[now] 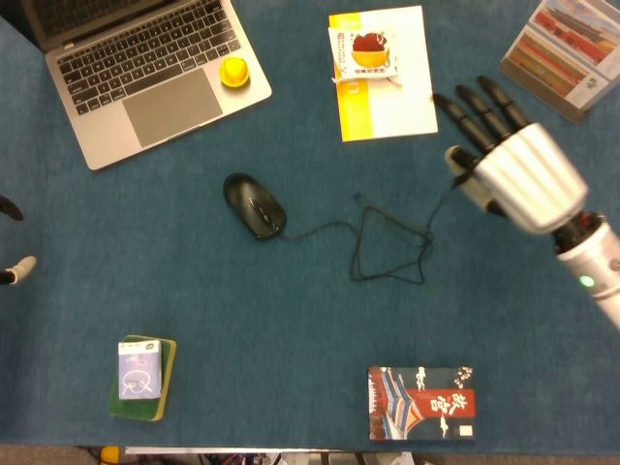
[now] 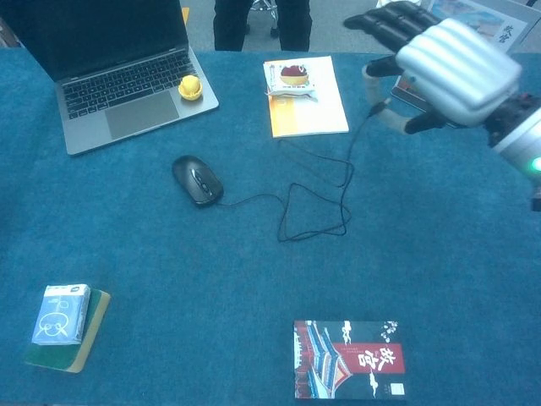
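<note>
The blue table [image 1: 194, 291] fills both views, and its widest bare stretch runs across the middle and lower centre of the frame, between the mouse [image 1: 255, 204] and the dark patterned box [image 1: 422, 403] at the bottom right. Along the edges sit a laptop [image 1: 136, 73] at the upper left with a small yellow object [image 1: 233, 71] on its palm rest, a yellow-and-white booklet [image 1: 383, 77] at top centre with a snack packet [image 1: 363, 51] on it, a picture stand [image 1: 562, 53] at the upper right, and a blue packet on a green pad [image 1: 142, 376] at the lower left. The right hand [image 1: 509, 160] is raised at the right of the frame, fingers stretched toward the booklet while the thumb pinches the end of the mouse cable [image 1: 387, 247] under the palm. From there the cable drops down-left to the cloth, lies in a loose triangular loop at frame centre, and runs left to the mouse, which rests well apart from the hand. At the far left edge of the head view, only small dark and pale tips show, too little to identify.
</note>
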Robot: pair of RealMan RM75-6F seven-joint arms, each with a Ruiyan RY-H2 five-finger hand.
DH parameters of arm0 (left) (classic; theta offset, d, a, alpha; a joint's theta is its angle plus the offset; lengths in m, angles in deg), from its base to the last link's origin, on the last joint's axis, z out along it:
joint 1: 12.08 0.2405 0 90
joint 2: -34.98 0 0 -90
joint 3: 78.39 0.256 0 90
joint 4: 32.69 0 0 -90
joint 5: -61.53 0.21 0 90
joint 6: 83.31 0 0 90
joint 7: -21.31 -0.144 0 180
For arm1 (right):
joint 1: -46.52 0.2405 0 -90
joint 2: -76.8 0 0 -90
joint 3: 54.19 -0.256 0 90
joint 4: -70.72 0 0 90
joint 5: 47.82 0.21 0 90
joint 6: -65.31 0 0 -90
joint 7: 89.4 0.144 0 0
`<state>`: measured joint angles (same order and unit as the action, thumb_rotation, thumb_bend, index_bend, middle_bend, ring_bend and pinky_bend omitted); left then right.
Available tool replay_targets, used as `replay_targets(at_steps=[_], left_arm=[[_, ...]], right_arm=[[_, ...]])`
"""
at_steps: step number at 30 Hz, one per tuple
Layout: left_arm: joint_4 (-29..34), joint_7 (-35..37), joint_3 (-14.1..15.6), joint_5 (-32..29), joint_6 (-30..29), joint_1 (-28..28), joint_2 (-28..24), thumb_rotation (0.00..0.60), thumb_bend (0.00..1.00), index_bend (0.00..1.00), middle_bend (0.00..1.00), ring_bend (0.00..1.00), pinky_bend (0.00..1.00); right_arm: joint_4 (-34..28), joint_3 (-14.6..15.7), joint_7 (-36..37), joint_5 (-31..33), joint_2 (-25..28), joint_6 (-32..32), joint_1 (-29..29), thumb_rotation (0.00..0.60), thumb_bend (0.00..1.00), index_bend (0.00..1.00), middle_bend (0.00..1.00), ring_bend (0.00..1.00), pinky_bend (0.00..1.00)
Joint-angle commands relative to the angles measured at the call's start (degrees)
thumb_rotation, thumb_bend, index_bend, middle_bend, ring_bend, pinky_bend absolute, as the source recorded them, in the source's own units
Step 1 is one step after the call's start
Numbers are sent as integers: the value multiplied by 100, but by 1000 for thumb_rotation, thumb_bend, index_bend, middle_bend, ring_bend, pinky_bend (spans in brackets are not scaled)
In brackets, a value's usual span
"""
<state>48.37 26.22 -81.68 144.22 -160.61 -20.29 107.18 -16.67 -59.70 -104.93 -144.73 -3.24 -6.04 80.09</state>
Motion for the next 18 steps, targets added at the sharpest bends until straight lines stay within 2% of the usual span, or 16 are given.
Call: replay_targets(at_steps=[1,10,18], left_arm=[[-7,21,6,-20,-9,8,-7,600,0,449,412,439,556],[-74,111,21,-76,-6,23,-3,600,0,449,412,439,556],[-118,158,43,-88,-7,30,2,600,0,449,412,439,556]], right_arm=[[61,-51,145,-118,-143,21,132,600,309,661,70,0,39],[56,-59,525,-482,-414,-149,360,600,310,661,70,0,39],[99,-6,715,-538,-493,-194,415,600,310,661,70,0,39]])
